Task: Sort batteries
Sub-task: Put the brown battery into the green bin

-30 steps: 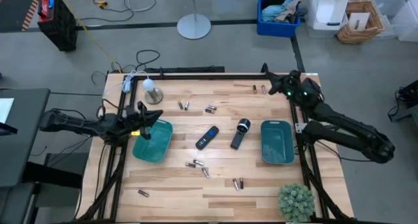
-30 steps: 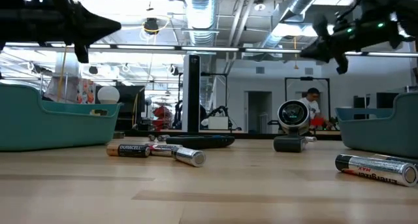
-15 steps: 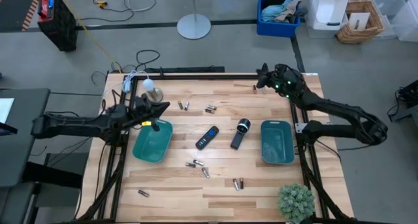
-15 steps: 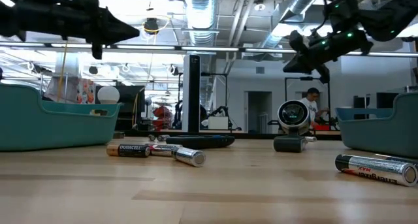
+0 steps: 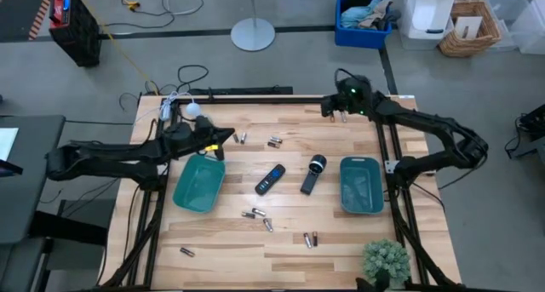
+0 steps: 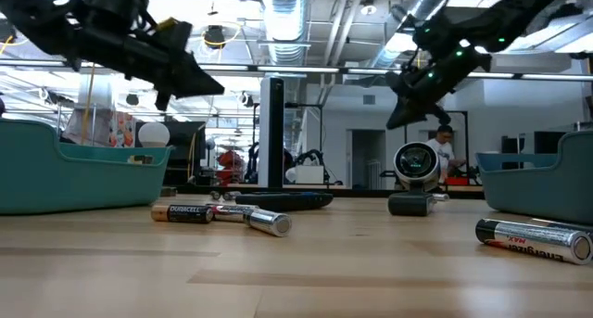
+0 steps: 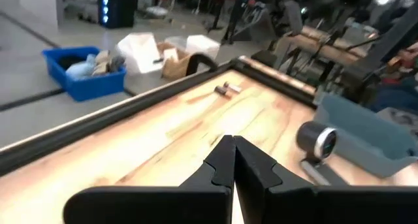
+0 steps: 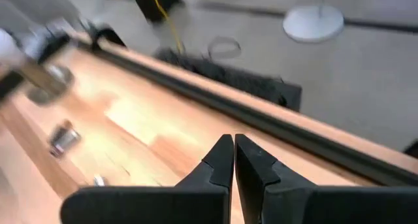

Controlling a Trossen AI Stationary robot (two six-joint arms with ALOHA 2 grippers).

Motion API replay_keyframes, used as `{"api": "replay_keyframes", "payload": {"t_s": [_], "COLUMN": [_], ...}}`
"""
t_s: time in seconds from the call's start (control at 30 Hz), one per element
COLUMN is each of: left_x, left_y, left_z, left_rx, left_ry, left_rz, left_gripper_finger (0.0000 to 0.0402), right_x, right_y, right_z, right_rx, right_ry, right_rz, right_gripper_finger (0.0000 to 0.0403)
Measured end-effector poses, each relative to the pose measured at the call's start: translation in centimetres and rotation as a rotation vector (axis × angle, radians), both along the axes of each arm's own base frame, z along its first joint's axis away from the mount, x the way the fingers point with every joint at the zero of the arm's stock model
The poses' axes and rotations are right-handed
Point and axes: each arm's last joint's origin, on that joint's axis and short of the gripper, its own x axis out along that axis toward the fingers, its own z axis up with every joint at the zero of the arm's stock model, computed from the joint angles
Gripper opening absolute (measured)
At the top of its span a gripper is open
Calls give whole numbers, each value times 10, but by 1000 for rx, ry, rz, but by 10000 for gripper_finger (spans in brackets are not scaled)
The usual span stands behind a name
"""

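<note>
Low view: "DURACELL" battery (image 6: 182, 212)

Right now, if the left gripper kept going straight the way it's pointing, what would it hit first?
Probably the pair of batteries near the table's far edge. The shut left gripper aims across bare wood toward them, with the flashlight off to one side. Depth is unclear, so it might pass over them.

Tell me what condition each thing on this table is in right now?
left gripper: shut, empty, above the table.
right gripper: shut, empty, near the far edge.
left tray: looks empty.
right tray: looks empty.
batteries: scattered loose on the wood, lying flat.
flashlight: lying down.
remote: lying flat.
</note>
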Motion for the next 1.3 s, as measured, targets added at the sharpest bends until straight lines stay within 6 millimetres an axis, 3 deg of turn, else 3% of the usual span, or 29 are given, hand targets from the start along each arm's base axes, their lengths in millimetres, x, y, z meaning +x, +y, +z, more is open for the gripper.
{"api": "replay_keyframes", "payload": {"t_s": [0.33, 0.83, 1.03, 1.3], "left_x": [22, 29, 28, 28], "left_y": [18, 22, 21, 19], "left_z": [-3, -2, -8, -10], "left_rx": [-43, -65, -88, -77], "left_ry": [59, 64, 119, 154], "left_rz": [45, 52, 54, -20], "left_gripper_finger": [0, 0, 0, 0], "right_x": [-5, -17, -6, 24], "right_y": [-21, -16, -19, -14], "right_z": [-16, -25, -5, 27], "right_rx": [206, 282, 242, 74], "right_ry": [210, 334, 289, 200], "right_rz": [-57, -193, -116, 27], "right_gripper_finger": [49, 159, 182, 177]}}
